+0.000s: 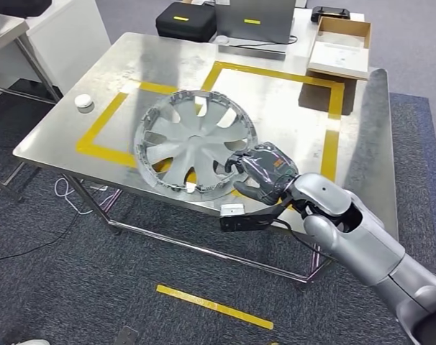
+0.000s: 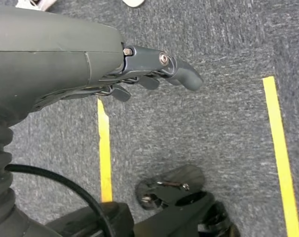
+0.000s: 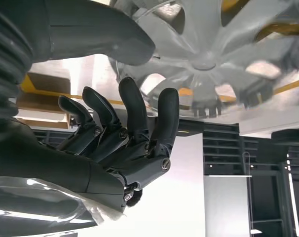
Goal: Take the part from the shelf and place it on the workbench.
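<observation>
The part, a silver spoked wheel cover (image 1: 194,144), lies flat on the steel workbench (image 1: 292,108), over the near side of a yellow taped rectangle. My right hand (image 1: 262,176) is at the cover's right rim, near the table's front edge. In the right wrist view its thumb and fingers (image 3: 129,133) stand apart with the wheel cover (image 3: 215,44) just beyond them, and I see no grip on the rim. Down by the carpet hangs my left hand (image 2: 151,74), holding nothing, its fingers loosely extended.
A small white round object (image 1: 83,101) sits at the bench's left edge. At the far side are a black case (image 1: 185,20), a grey case (image 1: 254,21) and an open cardboard box (image 1: 340,47). Yellow tape (image 1: 213,307) marks the carpet in front of the bench.
</observation>
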Tool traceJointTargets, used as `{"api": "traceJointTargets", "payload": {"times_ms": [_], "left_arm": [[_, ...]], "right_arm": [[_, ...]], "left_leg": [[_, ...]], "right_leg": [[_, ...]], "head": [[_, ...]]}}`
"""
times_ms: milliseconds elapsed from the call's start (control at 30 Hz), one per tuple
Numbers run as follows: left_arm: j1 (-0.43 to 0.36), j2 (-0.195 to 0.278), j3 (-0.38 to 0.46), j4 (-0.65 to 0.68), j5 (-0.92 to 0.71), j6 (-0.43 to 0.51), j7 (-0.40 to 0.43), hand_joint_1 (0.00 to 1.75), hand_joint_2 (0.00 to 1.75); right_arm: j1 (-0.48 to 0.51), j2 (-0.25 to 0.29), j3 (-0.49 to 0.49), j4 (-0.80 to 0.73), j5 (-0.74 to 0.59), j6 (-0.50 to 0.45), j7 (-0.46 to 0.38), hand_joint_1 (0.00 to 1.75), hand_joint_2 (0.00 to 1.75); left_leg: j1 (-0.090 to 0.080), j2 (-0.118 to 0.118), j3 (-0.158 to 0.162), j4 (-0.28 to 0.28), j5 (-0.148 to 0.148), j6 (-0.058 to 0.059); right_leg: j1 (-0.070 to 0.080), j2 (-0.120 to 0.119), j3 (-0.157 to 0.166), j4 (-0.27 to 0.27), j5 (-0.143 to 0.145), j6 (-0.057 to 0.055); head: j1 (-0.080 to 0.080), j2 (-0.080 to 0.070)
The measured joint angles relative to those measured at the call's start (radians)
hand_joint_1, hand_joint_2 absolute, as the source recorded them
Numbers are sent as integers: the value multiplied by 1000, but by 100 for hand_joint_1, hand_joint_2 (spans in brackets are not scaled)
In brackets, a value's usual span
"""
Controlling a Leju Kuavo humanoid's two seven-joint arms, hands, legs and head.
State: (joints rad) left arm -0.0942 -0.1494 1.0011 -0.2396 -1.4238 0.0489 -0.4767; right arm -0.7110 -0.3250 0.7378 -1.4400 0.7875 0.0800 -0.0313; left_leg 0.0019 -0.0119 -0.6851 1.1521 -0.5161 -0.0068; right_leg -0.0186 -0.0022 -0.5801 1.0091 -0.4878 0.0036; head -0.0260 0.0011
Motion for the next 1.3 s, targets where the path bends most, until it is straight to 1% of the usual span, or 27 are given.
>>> {"api": "traceJointTargets", "payload": {"times_ms": [67,100,133,200,267,300,400,433,500,567,600,633,667,700,767,800,900,933,967,1000,1067,1100,1133,1167,1200,1267,1300], "left_arm": [[1,0,0,0,6,-10,-2,0,175],[3,0,0,0,8,-13,-3,0,175],[4,0,0,0,9,-14,-4,0,175],[4,2,0,0,10,-14,-5,0,175],[2,2,0,0,10,-15,-7,0,175],[2,2,0,0,11,-15,-9,0,175],[4,3,0,0,12,-21,-18,0,175],[4,3,0,0,14,-25,-21,0,175],[3,3,-1,0,18,-33,-26,0,175],[4,3,-1,0,22,-38,-28,0,175],[5,3,-1,0,23,-39,-30,0,175],[7,3,-1,0,25,-40,-31,0,175],[7,3,-1,0,28,-38,-32,0,131],[8,3,-1,0,30,-33,-33,0,87],[7,3,-1,0,37,-14,-26,0,0],[7,2,-1,0,40,-4,-20,0,0],[10,2,0,0,49,17,-7,0,0],[11,3,0,0,53,25,-2,0,0],[11,3,1,0,57,34,6,0,0],[12,3,1,0,60,43,14,0,0],[13,2,2,0,66,57,30,0,0],[14,2,3,0,69,61,36,0,0],[15,2,3,0,73,65,42,0,0],[16,2,4,0,77,67,46,0,0],[16,2,5,0,81,69,49,0,0],[15,1,8,0,85,73,54,0,87],[14,0,8,0,86,75,56,0,131]], "right_arm": [[9,0,6,3,0,0,-1,175,175],[14,0,8,4,0,0,-1,175,175],[17,0,10,5,1,0,-1,175,175],[19,0,12,5,1,0,-1,175,175],[19,0,12,5,2,0,-2,175,175],[19,0,13,5,2,0,-2,175,175],[21,-1,11,6,2,-2,-2,175,175],[20,-2,9,6,1,-4,-2,175,175],[22,-3,4,5,-1,-10,-2,175,175],[28,-6,0,5,-2,-14,-3,87,87],[32,-7,-2,5,-3,-15,-3,44,44],[35,-10,-6,4,-3,-16,-3,0,0],[36,-12,-11,1,-4,-17,-3,0,0],[37,-15,-17,-4,-4,-20,-3,0,0],[38,-20,-29,-16,-8,-29,-2,0,0],[41,-23,-36,-23,-10,-34,-1,0,0],[57,-32,-59,-45,-14,-47,1,0,0],[62,-35,-67,-54,-15,-51,1,0,0],[67,-37,-75,-63,-15,-57,1,0,0],[72,-38,-83,-73,-15,-63,1,0,0],[87,-41,-95,-92,-15,-74,2,0,0],[96,-42,-101,-101,-15,-78,3,0,0],[105,-43,-108,-110,-15,-81,5,0,0],[113,-43,-115,-120,-15,-85,7,0,0],[118,-43,-123,-129,-15,-87,8,0,0],[123,-44,-136,-143,-14,-91,9,0,0],[125,-45,-141,-149,-13,-94,11,0,0]], "left_leg": [[3,1,-53,125,-50,-6],[4,1,-64,152,-53,-7],[4,1,-57,139,-35,-6],[5,3,-1,20,31,0],[2,4,52,-93,66,6],[1,4,63,-118,67,9],[0,3,67,-130,65,22],[2,3,70,-134,68,29],[5,3,74,-141,71,39],[4,3,73,-140,70,42],[3,3,74,-140,69,43],[3,3,74,-140,69,43],[2,2,74,-139,69,43],[2,2,75,-138,68,42],[-1,1,73,-134,66,36],[-3,1,72,-133,66,32],[-2,0,70,-132,66,19],[-2,1,66,-120,56,13],[-1,2,55,-92,35,8],[2,3,35,-41,5,3],[5,4,-19,90,-57,-5],[7,4,-37,134,-70,-7],[7,4,-38,143,-65,-8],[8,4,-23,115,-43,-7],[9,5,7,56,-10,-6],[8,5,68,-69,38,0],[7,4,84,-106,47,4]], "right_leg": [[0,-1,1,0,-1,-3],[1,-1,2,1,-1,-3],[1,-1,3,1,-2,-3],[1,0,7,1,-4,0],[5,1,6,3,-7,7],[6,1,4,3,-8,12],[6,0,2,2,-11,29],[6,1,-6,17,-24,34],[5,1,-52,110,-76,40],[6,1,-117,242,-128,43],[6,1,-137,278,-132,44],[6,1,-140,276,-117,44],[6,1,-122,233,-85,42],[6,1,-89,162,-47,40],[8,1,-25,36,-1,33],[10,2,-8,6,4,30],[10,2,-2,-5,5,17],[8,1,-1,-8,8,10],[5,0,1,-10,10,4],[4,-1,2,-11,11,0],[4,-1,3,-11,11,-3],[4,-2,3,-10,11,-3],[4,-2,3,-9,11,-2],[4,-2,3,-7,11,-2],[4,-2,3,-5,10,-1],[7,-1,1,-1,9,4],[8,0,-2,1,10,9]], "head": [[-1,0],[-1,0],[-1,0],[-1,0],[-1,0],[0,0],[0,0],[2,0],[6,0],[8,0],[8,0],[8,0],[8,0],[8,0],[7,0],[6,0],[7,0],[6,0],[4,0],[3,0],[2,0],[3,0],[2,0],[3,0],[2,0],[3,0],[4,0]]}}
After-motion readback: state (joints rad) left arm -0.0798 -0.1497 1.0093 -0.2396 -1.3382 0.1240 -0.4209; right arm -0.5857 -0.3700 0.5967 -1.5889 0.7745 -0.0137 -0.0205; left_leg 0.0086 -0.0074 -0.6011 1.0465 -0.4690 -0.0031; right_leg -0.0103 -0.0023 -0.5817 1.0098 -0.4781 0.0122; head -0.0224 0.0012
